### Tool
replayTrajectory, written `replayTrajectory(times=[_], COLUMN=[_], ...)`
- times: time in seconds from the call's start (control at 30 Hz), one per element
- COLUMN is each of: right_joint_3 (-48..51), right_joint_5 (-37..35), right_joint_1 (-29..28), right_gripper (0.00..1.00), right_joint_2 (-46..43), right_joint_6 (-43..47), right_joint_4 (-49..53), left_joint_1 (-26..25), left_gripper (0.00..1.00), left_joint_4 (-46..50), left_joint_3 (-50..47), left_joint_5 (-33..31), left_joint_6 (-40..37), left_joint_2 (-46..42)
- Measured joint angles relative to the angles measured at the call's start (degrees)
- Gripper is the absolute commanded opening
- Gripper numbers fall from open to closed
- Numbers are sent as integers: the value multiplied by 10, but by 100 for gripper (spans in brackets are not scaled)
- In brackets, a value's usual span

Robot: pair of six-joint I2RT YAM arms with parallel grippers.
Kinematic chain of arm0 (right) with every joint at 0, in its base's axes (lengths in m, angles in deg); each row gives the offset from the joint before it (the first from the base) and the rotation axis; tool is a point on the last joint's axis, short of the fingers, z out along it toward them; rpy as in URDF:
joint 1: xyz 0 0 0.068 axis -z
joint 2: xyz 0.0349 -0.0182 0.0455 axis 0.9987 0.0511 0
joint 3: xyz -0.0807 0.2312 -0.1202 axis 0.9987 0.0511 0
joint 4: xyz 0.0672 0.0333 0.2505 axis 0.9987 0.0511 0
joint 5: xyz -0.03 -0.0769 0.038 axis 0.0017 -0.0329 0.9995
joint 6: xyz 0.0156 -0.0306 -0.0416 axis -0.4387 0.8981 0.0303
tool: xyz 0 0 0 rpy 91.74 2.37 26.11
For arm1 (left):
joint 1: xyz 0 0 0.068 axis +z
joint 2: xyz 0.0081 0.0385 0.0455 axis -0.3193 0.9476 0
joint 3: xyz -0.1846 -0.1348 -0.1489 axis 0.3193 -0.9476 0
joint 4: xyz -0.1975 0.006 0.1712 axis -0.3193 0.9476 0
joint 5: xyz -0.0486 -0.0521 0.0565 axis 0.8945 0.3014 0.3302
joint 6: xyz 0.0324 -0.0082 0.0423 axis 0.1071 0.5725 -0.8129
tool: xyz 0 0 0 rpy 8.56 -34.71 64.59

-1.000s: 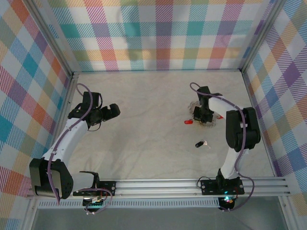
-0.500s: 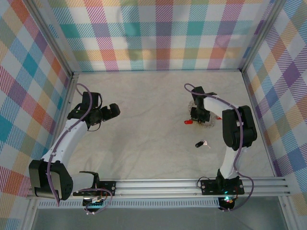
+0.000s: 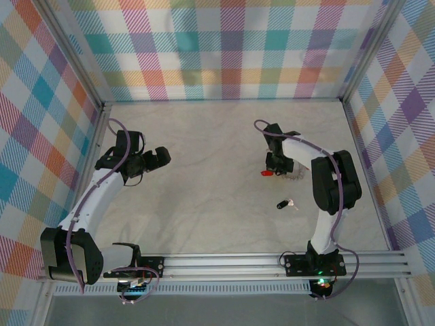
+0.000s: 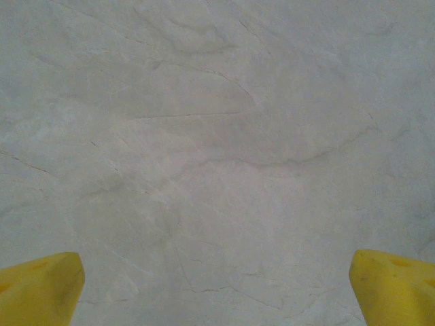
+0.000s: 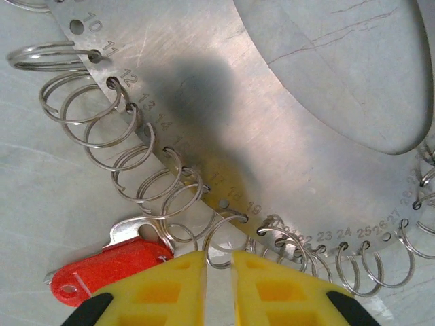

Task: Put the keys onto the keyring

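Many loops point(image 5: 88, 115) on keyring point(image 5: 224, 102), red key point(image 5: 112, 266) beside

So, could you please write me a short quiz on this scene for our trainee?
1. True or false: the left gripper is open above bare table.
2. Which key lies beside the right gripper: A the red key, B the black key?
3. What flat metal thing lies under the right gripper?
Key: 1 true; 2 A; 3 the keyring.
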Motion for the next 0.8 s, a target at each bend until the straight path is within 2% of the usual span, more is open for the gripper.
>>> replayTrajectory(times=[0.1, 0.23, 0.8], right_joint_3=[0, 0, 1], right_joint_5=[1, 2, -54], right_joint_1=[0, 0, -2], right_gripper=[26, 26, 17], right_joint_2=[0, 0, 19], right_joint_6=[-4, -5, 12], right_joint_4=[0, 0, -2], left_joint_1=[0, 0, 0], left_gripper=[100, 100, 100], left_joint_4=[0, 0, 0], left_joint_3=[0, 0, 0], left_joint_5=[4, 4, 3], left_joint_6=[-1, -1, -8], left_joint_2=[0, 0, 0])
